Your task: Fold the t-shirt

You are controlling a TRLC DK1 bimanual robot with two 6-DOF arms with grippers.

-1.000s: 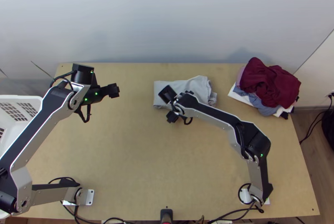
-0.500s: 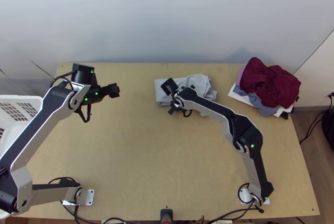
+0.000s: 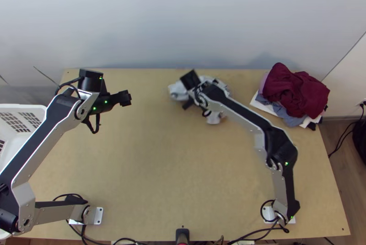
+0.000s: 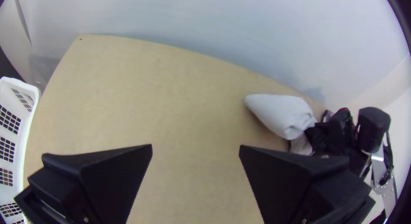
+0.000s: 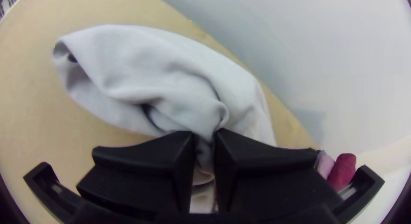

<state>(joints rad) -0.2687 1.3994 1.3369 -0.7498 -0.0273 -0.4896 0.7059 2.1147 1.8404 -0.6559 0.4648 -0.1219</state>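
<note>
Grey t-shirt (image 5: 162,82) goes from flat packet to bunched, apparently lifted, far middle, pinched by right gripper (image 5: 204,136). Folding likely finished; pile (image 3: 295,92) at far right probably next. Left gripper (image 4: 195,145) open, far left.

No readable text
No words, labels, brand names, numbers or signs can be read on anything in the top view, the left wrist view or the right wrist view.
</note>
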